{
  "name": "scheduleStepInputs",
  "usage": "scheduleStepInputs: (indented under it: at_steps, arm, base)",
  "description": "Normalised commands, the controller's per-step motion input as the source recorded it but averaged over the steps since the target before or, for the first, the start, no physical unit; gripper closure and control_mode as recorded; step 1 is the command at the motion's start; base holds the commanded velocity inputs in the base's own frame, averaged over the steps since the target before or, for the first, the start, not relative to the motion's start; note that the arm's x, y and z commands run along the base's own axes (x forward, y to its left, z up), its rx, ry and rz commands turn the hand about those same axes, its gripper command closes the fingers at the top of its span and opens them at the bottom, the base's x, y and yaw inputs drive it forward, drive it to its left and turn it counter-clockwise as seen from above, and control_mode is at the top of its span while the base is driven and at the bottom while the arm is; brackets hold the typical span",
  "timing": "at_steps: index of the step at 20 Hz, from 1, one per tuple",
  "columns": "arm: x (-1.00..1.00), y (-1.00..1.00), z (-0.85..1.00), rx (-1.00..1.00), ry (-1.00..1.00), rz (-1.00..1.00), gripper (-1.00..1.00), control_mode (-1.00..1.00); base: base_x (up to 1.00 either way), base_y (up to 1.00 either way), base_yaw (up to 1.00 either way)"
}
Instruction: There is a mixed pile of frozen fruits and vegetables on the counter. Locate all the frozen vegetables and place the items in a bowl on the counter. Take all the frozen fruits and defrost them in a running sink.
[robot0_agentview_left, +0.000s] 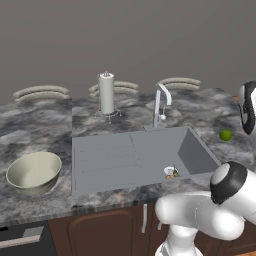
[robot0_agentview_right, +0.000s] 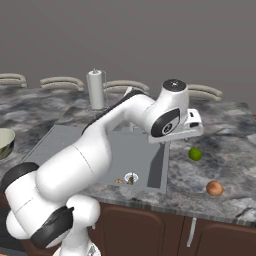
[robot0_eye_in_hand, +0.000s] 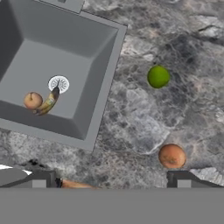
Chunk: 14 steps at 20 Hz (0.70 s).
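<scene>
My gripper (robot0_eye_in_hand: 111, 179) hangs open and empty above the counter (robot0_eye_in_hand: 144, 127), to the right of the sink (robot0_eye_in_hand: 65, 39). A lime-green ball (robot0_eye_in_hand: 158, 76) lies on the stone ahead of it. A reddish-brown lump (robot0_eye_in_hand: 172, 156) lies just off my right fingertip (robot0_eye_in_hand: 183, 179). In the basin an orange-brown lump (robot0_eye_in_hand: 33, 100) and a yellowish curved piece (robot0_eye_in_hand: 48, 104) rest by the drain (robot0_eye_in_hand: 58, 84). The cream-green bowl (robot0_agentview_left: 34, 172) stands empty on the counter left of the sink (robot0_agentview_left: 135, 155). From the right base view, the ball (robot0_agentview_right: 195, 154) and the lump (robot0_agentview_right: 214, 188) lie below my hand.
A chrome tap (robot0_agentview_left: 161, 105) rises behind the basin, with a paper-towel stand (robot0_agentview_left: 106, 94) to its left. Curved stool backrests (robot0_agentview_left: 41, 93) line the far side of the counter. An orange sliver (robot0_eye_in_hand: 76, 184) shows near my left fingertip. The counter's front edge runs close to the reddish-brown lump.
</scene>
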Motion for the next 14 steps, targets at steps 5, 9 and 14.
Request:
scheduleStepInputs:
  at_steps: [5,9,14]
  arm:
    - [-0.05,-0.27,-0.02,0.0,0.0,-0.07,-1.0,-1.0]
    - [0.0,-0.39,-0.05,0.02,0.04,-0.12,-1.0,-1.0]
    - [0.0,-0.48,-0.16,0.03,0.11,-0.19,-1.0,-1.0]
  base:
    - [0.0,0.0,0.0]
    - [0.0,0.0,0.0]
    - [0.0,0.0,0.0]
